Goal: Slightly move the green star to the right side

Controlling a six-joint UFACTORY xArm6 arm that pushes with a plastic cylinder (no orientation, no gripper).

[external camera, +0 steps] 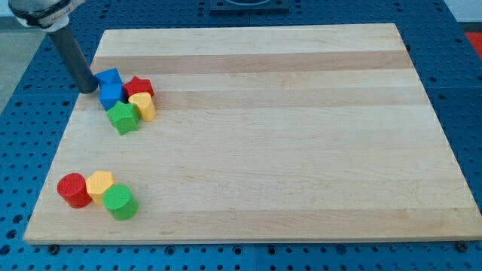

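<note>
The green star (123,117) lies on the wooden board (286,128) at the view's upper left, in a tight cluster. It touches a blue cube (112,95) above it and a yellow block (143,105) to its right. A second blue block (108,77) and a red star (138,86) sit at the cluster's top. My tip (89,88) stands at the cluster's left, just beside the blue blocks, up and left of the green star.
A red cylinder (74,189), a yellow block (99,184) and a green cylinder (120,202) sit together near the board's bottom-left corner. The board's left edge runs close to my tip. A blue perforated table (22,113) surrounds the board.
</note>
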